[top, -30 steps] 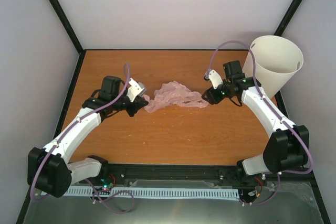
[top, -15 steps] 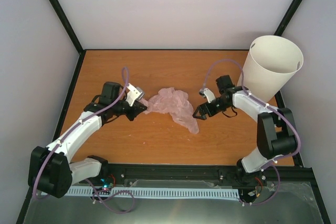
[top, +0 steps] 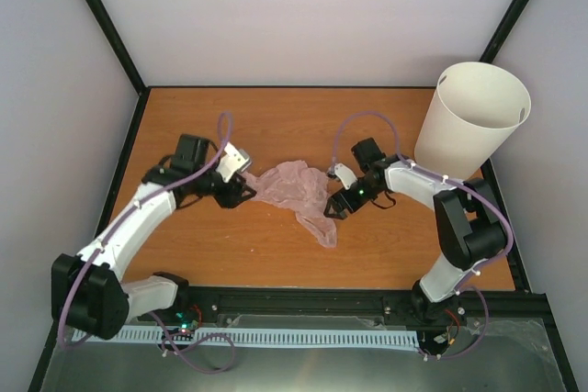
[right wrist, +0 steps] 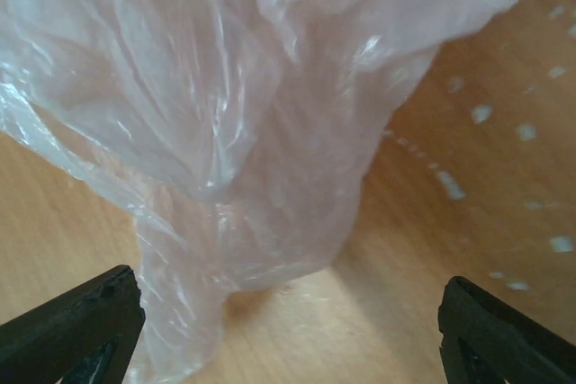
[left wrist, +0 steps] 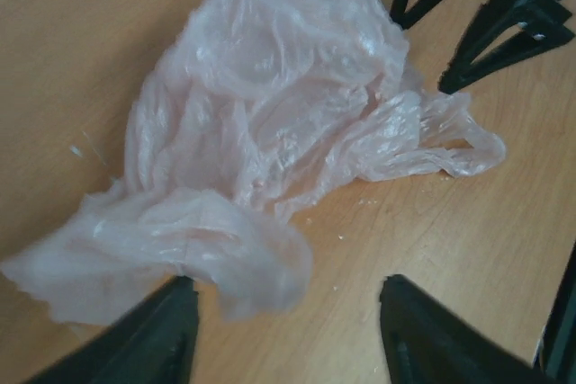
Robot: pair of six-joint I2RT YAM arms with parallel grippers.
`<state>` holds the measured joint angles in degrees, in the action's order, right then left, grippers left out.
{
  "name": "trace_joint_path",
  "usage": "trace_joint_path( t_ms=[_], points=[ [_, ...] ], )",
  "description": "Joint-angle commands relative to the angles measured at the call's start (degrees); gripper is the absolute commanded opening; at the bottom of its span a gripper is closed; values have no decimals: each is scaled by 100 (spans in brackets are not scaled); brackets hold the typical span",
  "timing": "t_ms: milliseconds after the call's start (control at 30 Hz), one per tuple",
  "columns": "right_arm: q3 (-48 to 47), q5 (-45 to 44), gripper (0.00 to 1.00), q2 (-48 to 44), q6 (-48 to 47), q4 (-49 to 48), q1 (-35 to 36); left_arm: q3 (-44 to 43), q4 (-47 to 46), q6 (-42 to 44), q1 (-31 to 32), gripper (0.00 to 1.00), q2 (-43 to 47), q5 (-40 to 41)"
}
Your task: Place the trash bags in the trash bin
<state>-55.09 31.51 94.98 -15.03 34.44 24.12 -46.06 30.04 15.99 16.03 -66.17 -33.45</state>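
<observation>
The left hand (top: pixel 243 194) is open at one edge of the pink trash bag (top: pixel 296 188), and the right hand (top: pixel 333 208) is open wide around the other side. The bag lies crumpled on the counter (top: pixel 276 126), well apart from the white trash bin (top: pixel 470 126).

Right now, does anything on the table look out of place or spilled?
Nothing looks broken. The pink trash bag lies crumpled on the table, outside the white bin; small pale specks dot the wood beside it.
</observation>
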Motion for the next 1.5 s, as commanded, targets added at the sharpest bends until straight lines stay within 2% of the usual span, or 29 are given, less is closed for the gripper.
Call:
trace_joint_path(
  t_ms=[0,67,133,200,267,400,500,633,700,800,867,1100,1233,1367,1400,1433,1467],
  points=[
    [-888,-788,87,-323,-836,675,15,-2415,3399,2518,-70,64,-345,782],
    [-1294,-933,85,-616,-1507,1012,-47,-2469,3853,3407,-179,75,24,1234],
    [-1331,-776,84,-839,-1861,1222,-77,-1751,3383,4112,-197,90,701,1722],
    [-1208,-401,82,-908,-2088,1500,-56,-964,2633,4710,-197,94,1121,2010],
    [-1003,-277,81,-962,-2071,1617,28,-547,1997,5061,-196,95,1131,2176],
    [-614,-191,81,-1251,-2190,1762,84,-691,1941,5565,-197,99,713,1974],
    [-365,-237,82,-1382,-2223,1796,84,-478,1860,6522,-197,99,868,1421],
    [-201,-110,82,-1384,-2058,1712,83,510,975,8480,-197,96,1431,1190],
    [-181,-66,83,-1368,-2040,1689,84,894,490,9007,-197,94,1599,1024],
    [-140,-114,83,-1377,-2060,1651,84,1012,619,10066,-189,91,1464,770],
    [-65,-143,83,-1413,-2074,1633,84,1050,572,10347,-157,90,1302,698],
    [245,-61,83,-1594,-2016,1630,84,1549,-686,10821,-25,86,771,742],
    [407,-35,83,-1597,-1913,1501,92,1769,-1364,10724,324,73,392,1089],
    [391,-152,83,-1375,-1612,1155,93,1586,-1743,10035,592,41,-144,1573],
    [369,-180,84,-1279,-1473,1062,93,1433,-1701,9763,655,30,-266,1638],
    [337,-177,85,-1175,-1334,970,92,1235,-1598,9376,708,14,-380,1685],
    [288,-137,86,-1042,-1214,908,93,873,-1478,8889,736,2,-485,1670]
  ],
)
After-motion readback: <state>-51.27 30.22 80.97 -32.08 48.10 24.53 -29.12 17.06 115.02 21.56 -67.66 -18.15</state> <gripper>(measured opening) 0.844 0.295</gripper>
